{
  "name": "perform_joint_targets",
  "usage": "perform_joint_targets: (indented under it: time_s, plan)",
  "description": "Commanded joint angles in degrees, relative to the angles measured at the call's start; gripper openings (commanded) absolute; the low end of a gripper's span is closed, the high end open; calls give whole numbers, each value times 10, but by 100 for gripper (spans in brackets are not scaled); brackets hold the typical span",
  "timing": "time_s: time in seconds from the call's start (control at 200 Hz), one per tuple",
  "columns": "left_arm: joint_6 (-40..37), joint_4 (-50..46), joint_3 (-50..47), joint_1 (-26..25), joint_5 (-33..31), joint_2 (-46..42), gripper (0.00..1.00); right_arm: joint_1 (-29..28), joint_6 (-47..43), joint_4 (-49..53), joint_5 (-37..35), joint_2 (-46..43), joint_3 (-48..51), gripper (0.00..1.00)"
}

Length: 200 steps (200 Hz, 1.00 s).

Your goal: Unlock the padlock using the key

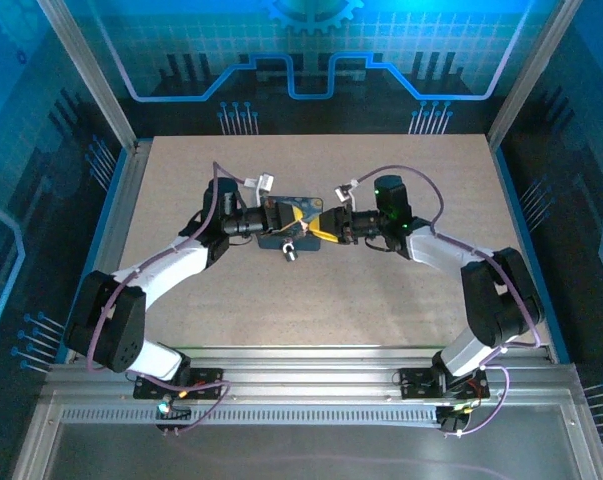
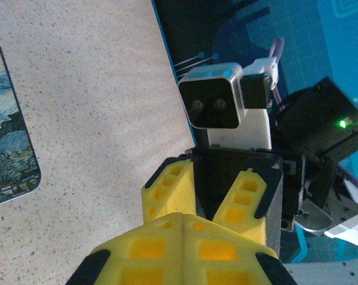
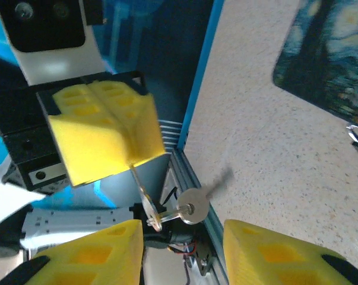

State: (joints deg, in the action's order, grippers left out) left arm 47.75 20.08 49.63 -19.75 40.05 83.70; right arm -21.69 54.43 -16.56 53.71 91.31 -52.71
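Right wrist view: my left fingers [image 3: 107, 136] are clamped on the key ring [image 3: 144, 196]. The key [image 3: 192, 206] dangles beneath, between my right fingers [image 3: 95, 255], which stand apart. Padlock [image 1: 291, 250] lies on the desk [image 1: 381, 320] just beside them, by the mouse pad. Handover step, I judge; next, right must close on the key.

Robotics lab test cell: a speckled table [image 1: 311, 290] fenced by aluminium frame posts [image 1: 86, 70], blue circuit-and-gear printed panels [image 1: 311, 50] at 12 o'clock, slotted mounting rail [image 1: 311, 385] at 6 o'clock.
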Motion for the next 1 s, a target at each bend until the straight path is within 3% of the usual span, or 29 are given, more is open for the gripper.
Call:
perform_joint_targets:
  time_s: [0.0,0.15,0.325,0.67,0.996]
  plan:
    - [21,42,-8,6,-21,4,0,14,24,-34,-52,-43,15,42]
    - [32,55,-14,9,-22,9,0,5,-1,-11,-47,-49,0,43]
    - [44,69,-14,9,-22,15,0,-11,46,-67,-65,-34,8,43]
    - [48,71,-14,9,-18,15,0,-31,24,-37,-72,-23,-15,39]
    - [52,73,-19,9,-17,12,0,-38,33,-54,-70,-9,-30,28]
